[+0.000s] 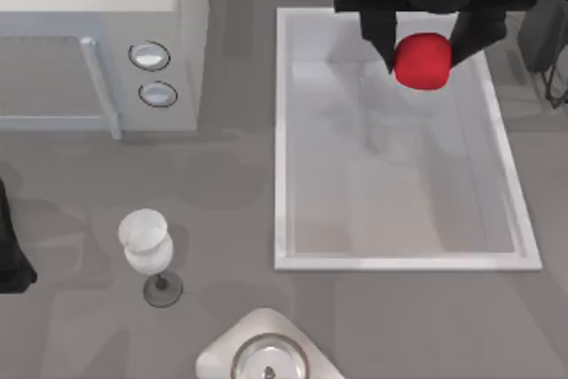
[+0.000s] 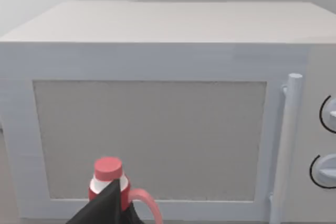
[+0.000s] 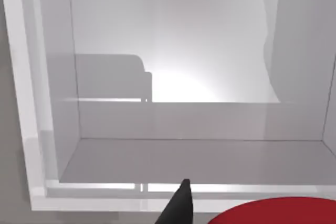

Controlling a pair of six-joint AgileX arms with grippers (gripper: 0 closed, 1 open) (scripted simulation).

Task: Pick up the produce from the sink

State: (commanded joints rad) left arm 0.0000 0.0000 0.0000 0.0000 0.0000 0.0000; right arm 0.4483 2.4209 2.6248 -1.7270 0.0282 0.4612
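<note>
Two right fingers (image 1: 379, 37) flank red produce (image 1: 422, 61).

The sink (image 1: 282, 130) sat on the desk's (image 1: 231, 193) right side, the microwave (image 1: 98, 42) at the far left. The wine glass (image 1: 147, 246) stood near the front, left of the sink. The produce (image 1: 422, 61) hung over the sink's far end between the right gripper's (image 1: 424, 52) jaws.

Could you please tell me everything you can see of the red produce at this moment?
The produce is a small, bright red, rounded yet slightly blocky item with a smooth matte skin and no visible stem or markings. In the top view it sits between the two dark fingers of the right tool, over the far part of the white sink. The fingers press its sides. Its red curved edge also shows in the right wrist view, beside a dark fingertip.
</note>
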